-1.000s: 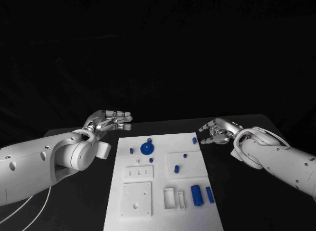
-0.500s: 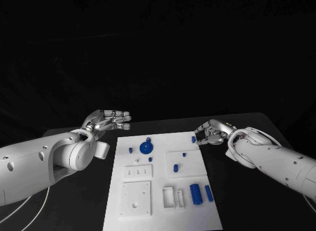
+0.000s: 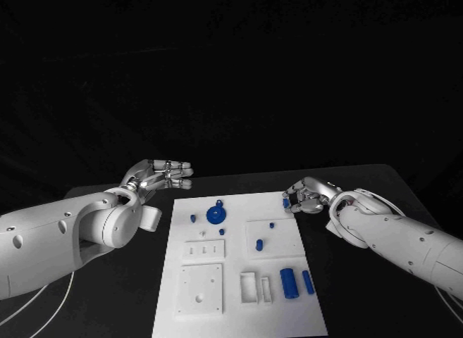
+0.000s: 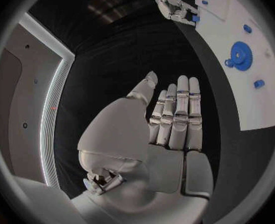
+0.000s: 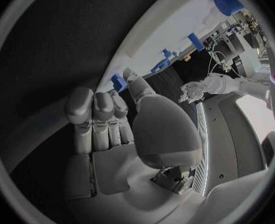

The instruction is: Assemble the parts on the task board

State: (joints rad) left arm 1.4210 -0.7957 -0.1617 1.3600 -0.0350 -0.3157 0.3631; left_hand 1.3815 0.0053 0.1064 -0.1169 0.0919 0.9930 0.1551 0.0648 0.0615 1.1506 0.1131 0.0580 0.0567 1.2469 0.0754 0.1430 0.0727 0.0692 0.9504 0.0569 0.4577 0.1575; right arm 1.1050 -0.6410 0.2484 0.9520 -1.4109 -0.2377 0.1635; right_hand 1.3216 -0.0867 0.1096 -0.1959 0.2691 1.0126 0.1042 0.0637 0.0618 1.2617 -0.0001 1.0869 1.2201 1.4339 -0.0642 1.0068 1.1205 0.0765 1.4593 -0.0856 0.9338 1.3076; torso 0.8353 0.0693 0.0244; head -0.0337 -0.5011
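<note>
The white task board point(image 3: 247, 208) lies in the middle of the table with blue parts on it: a gear point(image 3: 216, 213), a thick cylinder point(image 3: 288, 282) and a thin pin point(image 3: 307, 282). A small blue part point(image 3: 285, 203) stands at the board's far right edge. My right hand point(image 3: 309, 195) is right beside it with its fingers curled toward it; in the right wrist view the thumb tip of that hand point(image 5: 112, 129) reaches the part point(image 5: 118, 81), and I cannot tell whether they touch. My left hand point(image 3: 162, 174) hovers left of the board, fingers straight and empty point(image 4: 168, 129).
Two small blue pegs point(image 3: 258, 246) stand on one of the board's raised white blocks point(image 3: 203, 251). White slotted holders point(image 3: 254, 289) sit near the cylinder. Black table shows on both sides of the board, and its far edge runs just behind the hands.
My right hand has moved left, up to the small blue part at the board's far right edge. The part and my left hand have stayed where they were.
</note>
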